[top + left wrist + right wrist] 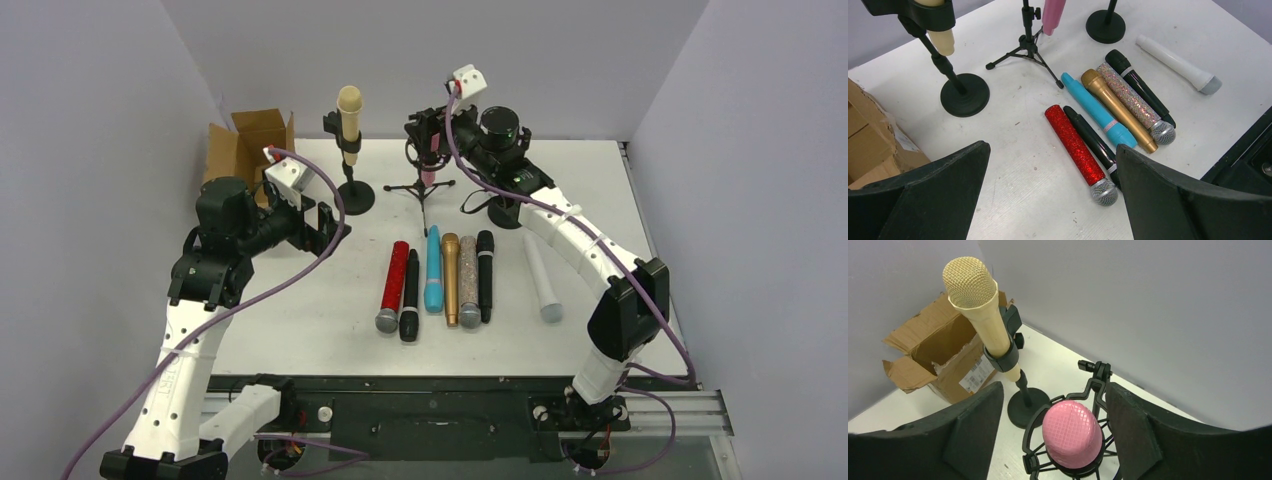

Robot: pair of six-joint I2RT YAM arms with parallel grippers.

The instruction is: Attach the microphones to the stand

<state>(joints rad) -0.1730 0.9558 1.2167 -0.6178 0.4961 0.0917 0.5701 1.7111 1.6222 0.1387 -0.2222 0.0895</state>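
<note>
white table (300,330) carries loose microphones (433,270), three stands (355,195), cardboard box (235,150).

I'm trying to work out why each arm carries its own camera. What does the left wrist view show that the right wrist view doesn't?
Only the left wrist view: the row of six microphones lying on the table, the white microphone apart from them, and the tripod stand legs.

Only the right wrist view: the mesh heads of the cream microphone and the pink microphone, and the inside of the cardboard box.

Both: those two microphones in their stands, the cream one's round stand base, and part of the box.
</note>
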